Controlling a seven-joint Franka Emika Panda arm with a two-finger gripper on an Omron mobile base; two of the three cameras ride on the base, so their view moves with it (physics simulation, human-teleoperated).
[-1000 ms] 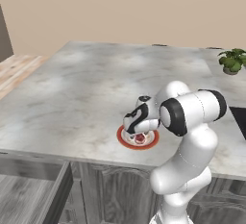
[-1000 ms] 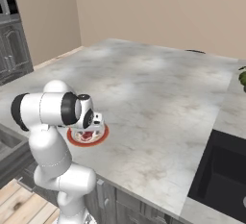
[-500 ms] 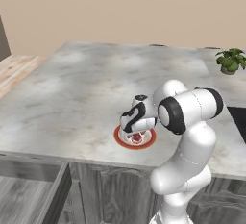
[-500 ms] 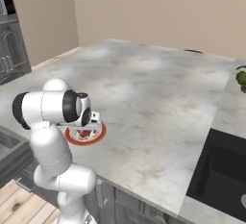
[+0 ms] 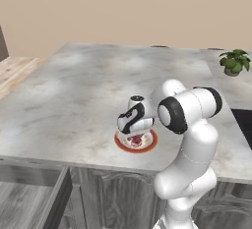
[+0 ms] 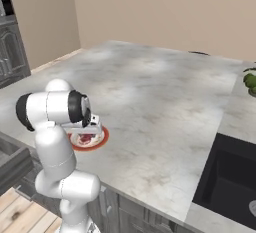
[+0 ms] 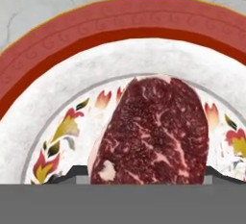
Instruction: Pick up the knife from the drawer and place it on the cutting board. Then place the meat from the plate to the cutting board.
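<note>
Meat (image 7: 153, 131) between claw (image 7: 144, 172) tips, on plate (image 7: 125, 26).

A grey marbled worktop (image 5: 78, 100) spreads wide beneath a plain beige wall (image 5: 123, 7). At about two o'clock in the left base view, a small potted plant (image 5: 235, 62) with green leaves stands near the far edge. In the right base view, a dark sink basin (image 6: 227, 182) is set into the worktop at four o'clock, and grey cabinets (image 6: 11, 52) rise at ten o'clock.
</note>
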